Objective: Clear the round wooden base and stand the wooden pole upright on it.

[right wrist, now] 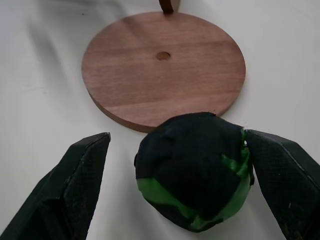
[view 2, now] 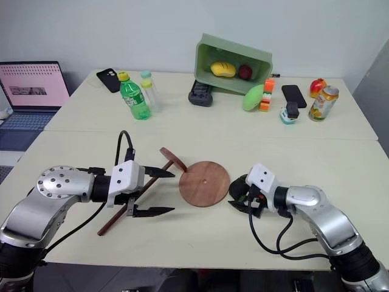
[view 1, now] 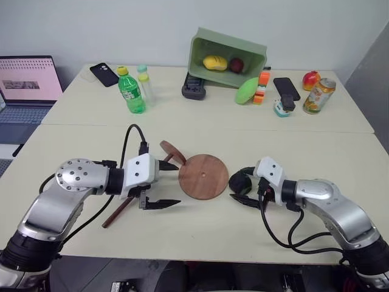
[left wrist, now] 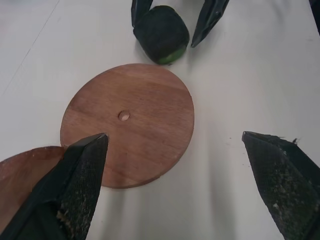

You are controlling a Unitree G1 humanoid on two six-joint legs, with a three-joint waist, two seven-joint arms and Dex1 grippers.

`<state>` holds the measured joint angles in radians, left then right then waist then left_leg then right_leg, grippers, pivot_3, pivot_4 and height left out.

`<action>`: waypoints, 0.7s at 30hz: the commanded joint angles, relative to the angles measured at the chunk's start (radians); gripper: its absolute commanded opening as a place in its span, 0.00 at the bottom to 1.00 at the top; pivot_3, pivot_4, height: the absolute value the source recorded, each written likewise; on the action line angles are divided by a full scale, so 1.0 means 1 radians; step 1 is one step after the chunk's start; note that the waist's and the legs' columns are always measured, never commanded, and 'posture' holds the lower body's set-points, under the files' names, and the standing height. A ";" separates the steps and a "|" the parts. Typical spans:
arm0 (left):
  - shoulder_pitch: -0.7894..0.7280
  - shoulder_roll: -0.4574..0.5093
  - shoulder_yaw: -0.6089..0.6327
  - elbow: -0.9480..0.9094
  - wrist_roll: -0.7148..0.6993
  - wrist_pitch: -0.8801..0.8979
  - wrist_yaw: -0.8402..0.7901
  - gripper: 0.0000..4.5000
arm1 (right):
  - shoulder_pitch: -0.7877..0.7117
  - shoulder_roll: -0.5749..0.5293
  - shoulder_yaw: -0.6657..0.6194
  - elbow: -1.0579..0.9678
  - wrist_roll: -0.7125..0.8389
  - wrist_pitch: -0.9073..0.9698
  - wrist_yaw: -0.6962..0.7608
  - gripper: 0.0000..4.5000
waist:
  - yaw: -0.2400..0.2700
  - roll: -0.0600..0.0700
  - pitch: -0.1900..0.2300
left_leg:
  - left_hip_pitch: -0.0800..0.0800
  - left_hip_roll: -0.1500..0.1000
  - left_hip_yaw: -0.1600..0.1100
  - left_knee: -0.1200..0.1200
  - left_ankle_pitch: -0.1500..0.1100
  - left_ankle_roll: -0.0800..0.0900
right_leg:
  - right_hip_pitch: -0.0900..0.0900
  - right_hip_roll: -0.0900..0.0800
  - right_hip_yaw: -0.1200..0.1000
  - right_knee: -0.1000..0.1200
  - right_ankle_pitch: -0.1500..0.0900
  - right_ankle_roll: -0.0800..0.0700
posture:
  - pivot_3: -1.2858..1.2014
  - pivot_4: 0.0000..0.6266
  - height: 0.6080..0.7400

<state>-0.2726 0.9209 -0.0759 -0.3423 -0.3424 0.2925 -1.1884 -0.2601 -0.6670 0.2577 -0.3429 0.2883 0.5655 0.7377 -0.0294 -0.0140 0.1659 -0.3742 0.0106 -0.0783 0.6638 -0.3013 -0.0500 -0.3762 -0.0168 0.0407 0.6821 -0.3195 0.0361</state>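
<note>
The round wooden base (view 1: 203,176) lies flat at the table's middle with its centre hole showing and nothing on top. Left of it lies the wooden pole (view 1: 121,211), its end disc (view 1: 172,152) tilted up beside the base's far-left rim. My left gripper (view 1: 179,184) hovers open over the pole, pointing at the base's left edge, with nothing between its fingers. Just off the base's right edge a dark green-and-black ball (right wrist: 192,170) sits on the table. My right gripper (view 1: 237,187) stands open around it, one finger (right wrist: 282,180) close against it, the other apart.
Far across the table are a tipped green basket (view 1: 243,45) with fruit, a green bottle (view 1: 130,91), a clear bottle (view 1: 146,82), phones, a can (view 1: 319,95) and an apple (view 1: 311,79). A laptop (view 1: 27,82) stands at the far left.
</note>
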 commanded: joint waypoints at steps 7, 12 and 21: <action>-0.022 -0.032 -0.003 -0.001 0.009 -0.036 0.000 1.00 | 0.003 0.027 -0.002 0.034 -0.068 -0.061 0.003 0.72 | 0.000 0.000 0.000 | 0.000 0.000 0.000 0.000 0.000 0.000 | 0.000 0.000 0.000 0.000 0.000 0.000 | 0.52 0.24 1.00; -0.053 -0.081 -0.009 -0.009 -0.011 -0.015 0.018 1.00 | 0.005 0.025 -0.054 0.001 -0.061 -0.057 -0.004 0.52 | 0.000 0.000 0.000 | -0.001 0.000 0.000 0.000 0.000 0.000 | 0.000 0.000 0.000 0.000 0.000 0.000 | 0.52 0.24 1.00; -0.161 -0.211 -0.051 -0.006 -0.028 0.046 0.082 1.00 | -0.015 0.011 -0.387 0.221 -0.037 -0.082 -0.142 0.42 | 0.003 0.000 0.000 | -0.003 -0.001 -0.001 0.003 0.000 0.000 | -0.001 -0.001 0.000 0.000 0.000 0.000 | 0.52 0.24 1.00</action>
<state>-0.3969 0.7371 -0.1155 -0.3298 -0.3540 0.3276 -1.1270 -0.2346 -0.6690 -0.0495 -0.2127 0.2516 0.5228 0.6484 -0.0261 -0.0140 0.1659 -0.3773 0.0090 -0.0795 0.6666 -0.3011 -0.0499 -0.3763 -0.0178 0.0402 0.6823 -0.3193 0.0363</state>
